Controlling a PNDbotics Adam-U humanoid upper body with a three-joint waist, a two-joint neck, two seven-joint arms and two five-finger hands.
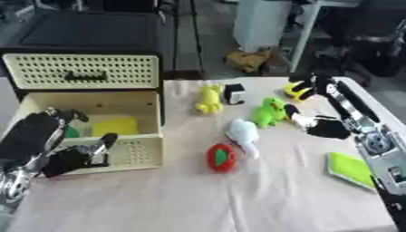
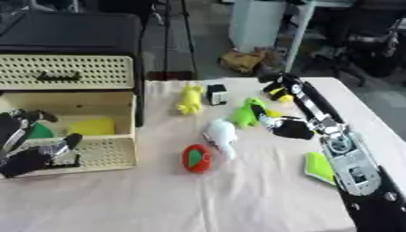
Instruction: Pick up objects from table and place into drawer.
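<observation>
Green toy [image 1: 269,112] sits mid-surface [image 1: 198,199], your right hand [image 1: 317,125] at its 3 o'clock, fingers open, touching or short I can't tell: pick step, so close on it, carry to open drawer [image 1: 139,156] at 9 o'clock, left hand [image 1: 75,156] open and empty there.

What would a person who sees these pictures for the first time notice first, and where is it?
Probably the row of bright toys mid-table: a yellow toy, a green toy, a white toy and a red round toy nearest the camera. Next, the cream drawer pulled open at the left, with a yellow item inside and the left hand at its front edge. The right hand reaches in beside the green toy.
</observation>
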